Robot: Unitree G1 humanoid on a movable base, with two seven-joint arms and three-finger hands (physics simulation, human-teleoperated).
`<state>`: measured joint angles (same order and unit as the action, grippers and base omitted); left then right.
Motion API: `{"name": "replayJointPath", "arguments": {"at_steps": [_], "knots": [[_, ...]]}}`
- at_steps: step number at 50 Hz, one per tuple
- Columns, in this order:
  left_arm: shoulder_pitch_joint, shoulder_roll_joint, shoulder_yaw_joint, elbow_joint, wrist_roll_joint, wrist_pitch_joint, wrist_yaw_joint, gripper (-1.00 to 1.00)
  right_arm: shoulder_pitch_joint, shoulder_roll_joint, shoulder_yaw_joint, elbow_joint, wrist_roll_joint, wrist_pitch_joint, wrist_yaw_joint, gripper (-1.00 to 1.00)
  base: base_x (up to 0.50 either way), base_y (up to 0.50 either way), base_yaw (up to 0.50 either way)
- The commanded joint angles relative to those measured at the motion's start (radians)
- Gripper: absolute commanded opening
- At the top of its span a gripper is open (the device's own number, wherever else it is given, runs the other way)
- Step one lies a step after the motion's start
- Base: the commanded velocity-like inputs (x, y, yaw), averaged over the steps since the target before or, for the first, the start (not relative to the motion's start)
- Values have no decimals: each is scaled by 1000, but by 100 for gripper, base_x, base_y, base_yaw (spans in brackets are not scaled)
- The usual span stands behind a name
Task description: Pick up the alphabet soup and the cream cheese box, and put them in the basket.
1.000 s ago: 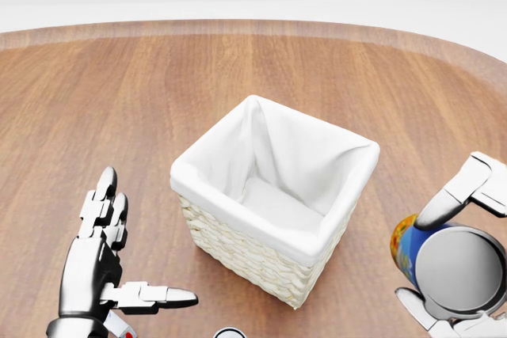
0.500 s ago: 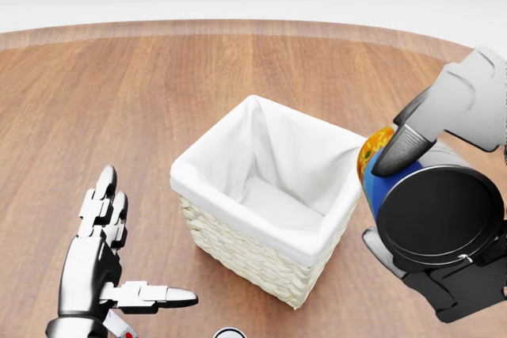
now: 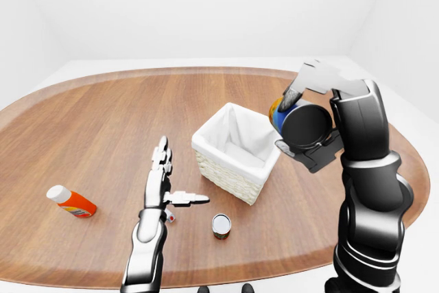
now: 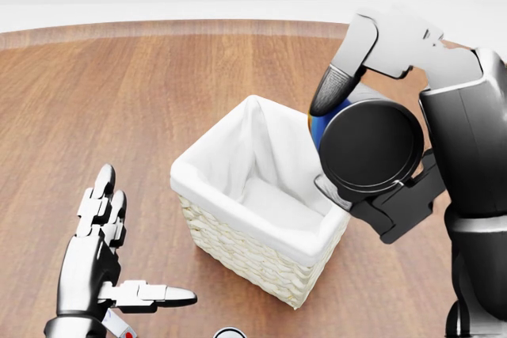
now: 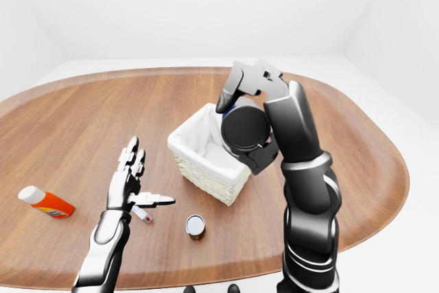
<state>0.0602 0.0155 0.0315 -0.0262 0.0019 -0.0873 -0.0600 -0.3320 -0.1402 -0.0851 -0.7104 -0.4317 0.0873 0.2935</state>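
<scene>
- My right hand (image 4: pixel 360 144) holds the soup can (image 3: pixel 291 116). Its fingers are wrapped round the can.
- The can is tipped on its side. Its dark round end faces me.
- The can is up in the air, right at the rim of the basket (image 4: pixel 238 176) on the side where my right hand is.
- The basket is white inside and has nothing in it. It sits on the brown desk (image 3: pixel 103 121), between my two hands.
- My left hand (image 4: pixel 107 263) is wide, fingers spread, thumb pointing at the basket. It holds nothing.
- A small can (image 3: pixel 221 225) stands on the desk just past my left thumb.
- An orange bottle (image 3: pixel 70 202) lies far out to the left of my left hand.
- I cannot see the cream cheese box.
</scene>
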Motion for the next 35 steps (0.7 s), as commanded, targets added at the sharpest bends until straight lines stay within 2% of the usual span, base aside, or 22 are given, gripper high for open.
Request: {"name": "replayJointPath", "arguments": {"at_steps": [1,11,24,33,35], "knots": [[-3,0,2,-1,-1,0,1,100,-86,23,57,158,-16,0,-18,-100,0,0,0],[-7,2,6,4,-7,0,0,100,-173,51,79,357,-24,0,-33,-100,0,0,0],[-1,4,12,-4,-12,0,-5,100,-165,90,111,519,-35,0,-72,-100,0,0,0],[-1,3,12,-10,-12,1,-4,100,-194,85,103,705,-15,0,-123,-100,0,0,0],[0,3,11,-12,-12,3,-4,100,-196,85,103,742,-13,-18,-134,-100,0,0,0]]}}
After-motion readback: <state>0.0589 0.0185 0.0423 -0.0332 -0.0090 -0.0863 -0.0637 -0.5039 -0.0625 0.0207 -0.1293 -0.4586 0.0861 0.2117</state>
